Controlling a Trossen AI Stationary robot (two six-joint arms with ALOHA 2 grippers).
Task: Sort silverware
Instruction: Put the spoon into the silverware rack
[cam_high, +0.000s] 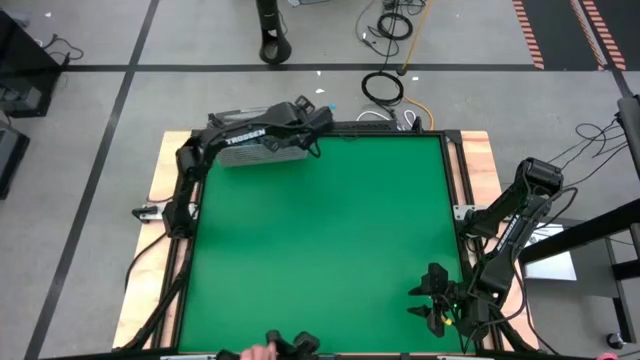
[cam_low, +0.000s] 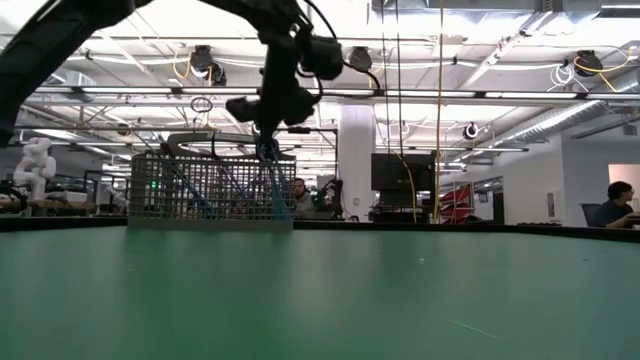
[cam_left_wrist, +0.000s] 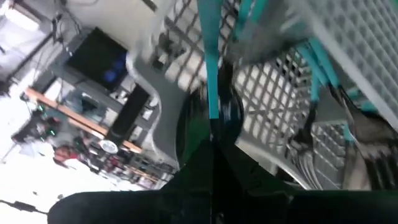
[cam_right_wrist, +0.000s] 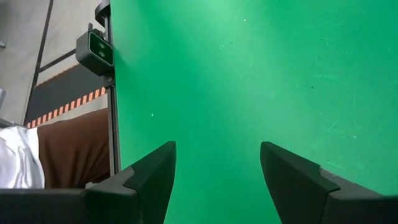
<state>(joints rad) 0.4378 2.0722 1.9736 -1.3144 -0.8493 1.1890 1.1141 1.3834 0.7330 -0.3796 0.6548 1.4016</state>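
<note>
Left gripper (cam_low: 268, 150) hangs over the right-hand end of the wire-mesh basket (cam_low: 210, 190), which we take as our landmark at the far edge of the green table (cam_high: 320, 240). Its fingers are pinched on a blue-handled utensil (cam_left_wrist: 210, 74), gripped by the handle; fork or spoon, we cannot tell. More silverware (cam_left_wrist: 323, 130) stands inside the basket, blue handles leaning against the mesh. Right gripper (cam_high: 432, 300) waits well apart from the basket, at the opposite near corner of the table, fingers (cam_right_wrist: 155, 171) spread wide over bare green, holding nothing.
</note>
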